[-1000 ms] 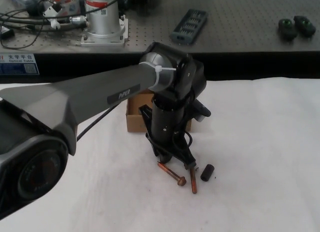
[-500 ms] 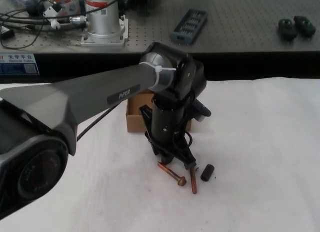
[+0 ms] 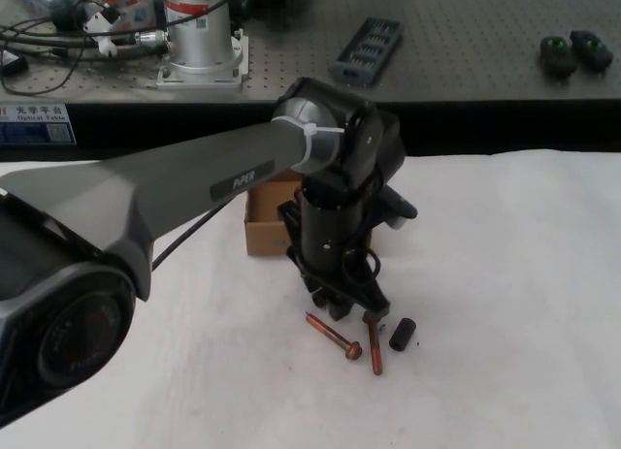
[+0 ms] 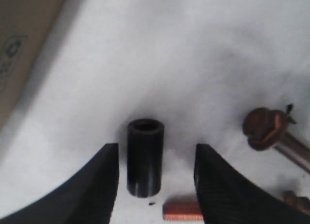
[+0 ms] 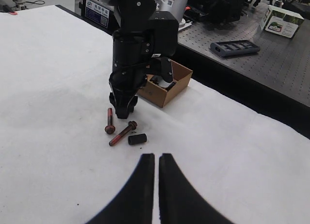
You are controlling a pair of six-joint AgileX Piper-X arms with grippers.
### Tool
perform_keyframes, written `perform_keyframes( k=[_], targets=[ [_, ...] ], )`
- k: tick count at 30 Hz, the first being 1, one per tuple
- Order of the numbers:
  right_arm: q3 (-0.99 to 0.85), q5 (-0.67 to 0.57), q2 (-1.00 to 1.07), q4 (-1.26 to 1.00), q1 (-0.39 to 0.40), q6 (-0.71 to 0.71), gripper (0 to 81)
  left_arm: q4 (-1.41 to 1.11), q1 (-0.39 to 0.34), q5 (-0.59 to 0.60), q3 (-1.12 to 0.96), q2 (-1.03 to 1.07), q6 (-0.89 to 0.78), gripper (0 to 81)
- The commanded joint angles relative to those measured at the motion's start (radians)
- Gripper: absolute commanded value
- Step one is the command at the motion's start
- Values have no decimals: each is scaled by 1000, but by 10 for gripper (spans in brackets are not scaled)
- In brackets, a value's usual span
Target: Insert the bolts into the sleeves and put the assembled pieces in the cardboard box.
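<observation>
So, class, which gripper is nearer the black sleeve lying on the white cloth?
Left. The left gripper hangs open close above the sleeve; the right gripper, shut, sits far back across the cloth.

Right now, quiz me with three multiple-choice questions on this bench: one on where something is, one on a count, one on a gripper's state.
1. Where is the sleeve?
A) held in the air
B) lying on the cloth by the bolts
C) slid onto a bolt

2. How many bolts lie loose?
A) one
B) two
C) four

3. The left gripper is:
A) open
B) shut on a bolt
C) shut on the sleeve

Answers:
1 B, it lies flat on the cloth next to the bolts.
2 B, two coppery bolts lie there.
3 A, its fingers stand apart, with the sleeve seen between them.
</observation>
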Motion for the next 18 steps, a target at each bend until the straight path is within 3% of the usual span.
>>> perform_keyframes(
  k=[1, 15, 18],
  targets=[
    [0, 1, 7, -1, -6, 4, 38, 6, -6, 11, -23, 3, -6, 365],
    [6, 1, 7, -1, -6, 4, 38, -1, 0, -44, -23, 3, -4, 365],
    [6, 1, 7, -1, -6, 4, 38, -1, 0, -42, -23, 7, -4, 335]
  ],
)
